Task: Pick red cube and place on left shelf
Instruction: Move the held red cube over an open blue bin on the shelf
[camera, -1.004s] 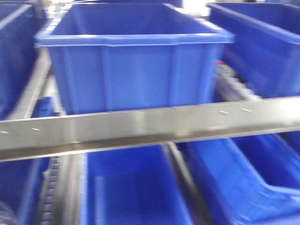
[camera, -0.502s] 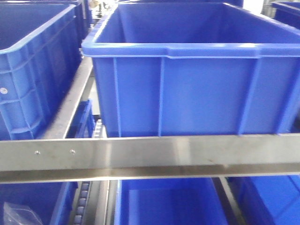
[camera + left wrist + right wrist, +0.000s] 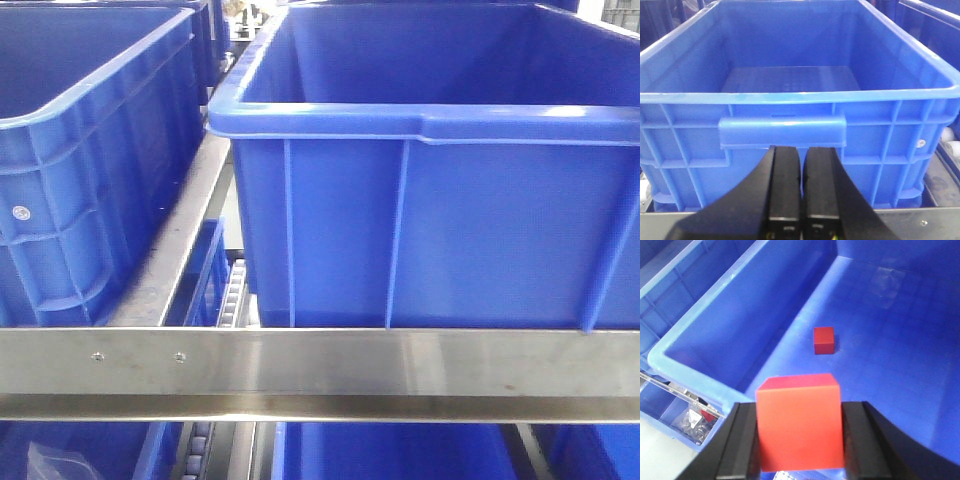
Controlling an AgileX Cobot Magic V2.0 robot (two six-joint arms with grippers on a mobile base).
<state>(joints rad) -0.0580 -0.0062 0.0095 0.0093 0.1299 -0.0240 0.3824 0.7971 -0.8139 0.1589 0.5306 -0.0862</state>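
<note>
My left end effector (image 3: 801, 170) has its two black fingers pressed together with nothing between them. My right end effector (image 3: 800, 440) has its fingers clamped on both sides of a red cube (image 3: 799, 415).

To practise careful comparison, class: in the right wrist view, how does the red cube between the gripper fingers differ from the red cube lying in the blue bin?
The gripped cube is clamped between the fingers of the right gripper; the loose cube rests on the floor of the blue bin, touching nothing else. The gripped cube looks brighter, orange-red; the loose cube looks darker red. Both are plain red cubes.
</note>
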